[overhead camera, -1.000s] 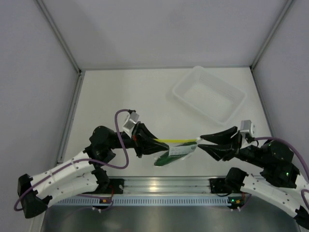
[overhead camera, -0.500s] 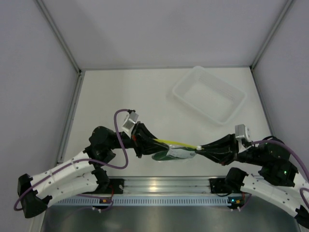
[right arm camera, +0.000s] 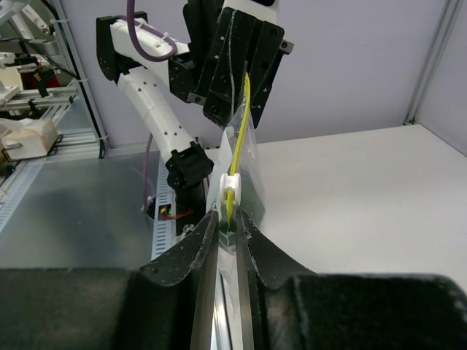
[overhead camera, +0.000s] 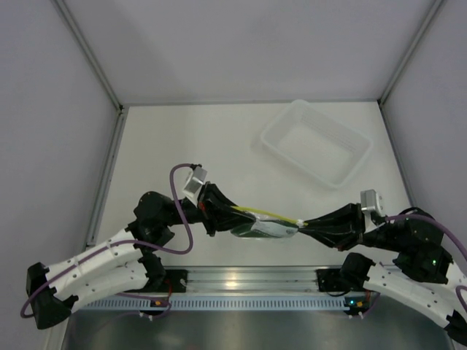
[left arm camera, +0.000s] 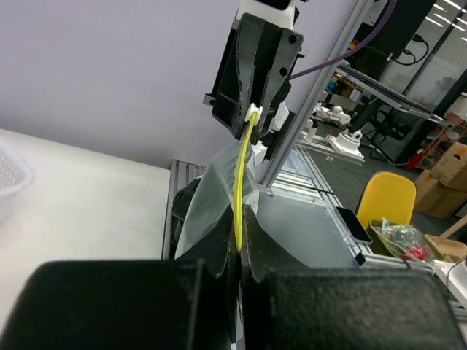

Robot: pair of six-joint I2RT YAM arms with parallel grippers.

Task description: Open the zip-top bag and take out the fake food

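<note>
Left arm: reaches in from the near-left corner, forearm high over the table [overhead camera: 182, 138], wrist turned so its fingers point right. The left gripper [overhead camera: 228, 211] is pressed together on the left end of the zip strip [overhead camera: 266, 214]. The left wrist view shows the yellow strip entering between the two pads with no gap visible.

Centre: the zip-top bag [overhead camera: 273, 230] hangs clear of the table between the two grippers, suspended by its strip. The strip is drawn nearly straight, and its long axis runs left to right with a slight drop toward the right end. The pouch body sags below and toward the near edge. The fake food [overhead camera: 252, 233] lies inside it as a dark green shape, nearer the left gripper than the right, with its length roughly along the strip.

Right arm: comes in from the near-right corner, fingers pointing left and directly opposing the left gripper. The right gripper [overhead camera: 306, 222] is nipped on the right end of the strip at the white slider [right arm camera: 230, 187]. The right wrist view shows the jaws close on either side of the strip, just below that slider.

Judgement: the coming move turns on the strip's axis — the slider sits at the right gripper's end, so opening calls for travel along that line toward the left gripper, or for the two ends to be drawn apart. Whether the seal has parted cannot be told.

Far right: a clear bin [overhead camera: 349, 169] stands well apart, beyond both grippers.
</note>
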